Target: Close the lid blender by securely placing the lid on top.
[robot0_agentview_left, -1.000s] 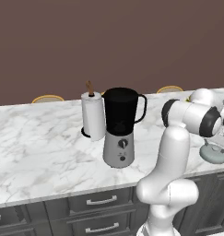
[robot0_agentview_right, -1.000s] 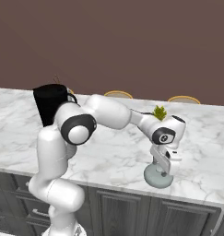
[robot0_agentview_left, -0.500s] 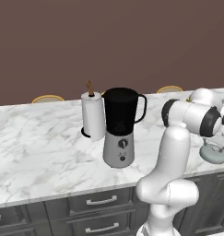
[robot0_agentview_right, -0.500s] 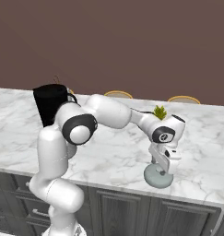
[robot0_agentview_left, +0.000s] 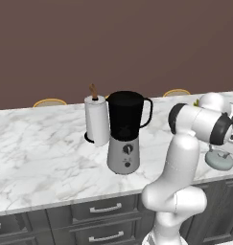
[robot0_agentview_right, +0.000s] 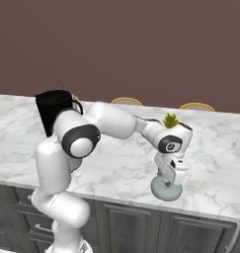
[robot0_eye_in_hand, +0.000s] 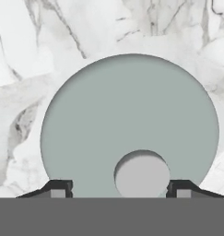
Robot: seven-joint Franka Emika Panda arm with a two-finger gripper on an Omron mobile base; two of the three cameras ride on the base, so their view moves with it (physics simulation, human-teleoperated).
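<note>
The blender (robot0_agentview_left: 125,134), a black jar with a loop handle on a silver-grey base, stands open-topped at mid counter; its jar (robot0_agentview_right: 55,111) pokes out behind my arm. The lid (robot0_agentview_right: 166,190), a pale grey disc with a small round knob (robot0_eye_in_hand: 142,175), lies flat on the marble near the front edge, far right of the blender (robot0_agentview_left: 218,161). My gripper (robot0_agentview_right: 172,180) points straight down just above it and is open. In the hand view the gripper (robot0_eye_in_hand: 120,189) straddles the knob: one fingertip (robot0_eye_in_hand: 179,188) sits close beside it, the other stands well apart.
A white paper towel roll (robot0_agentview_left: 97,119) stands against the blender's left side. A small green plant (robot0_agentview_right: 170,120) sits behind my wrist. Chair backs (robot0_agentview_left: 50,102) show beyond the counter's far edge. Dark drawers (robot0_agentview_left: 106,208) run below the front edge.
The hand has shifted slightly left over the lid. The lid has slid slightly left; the blender has not moved.
</note>
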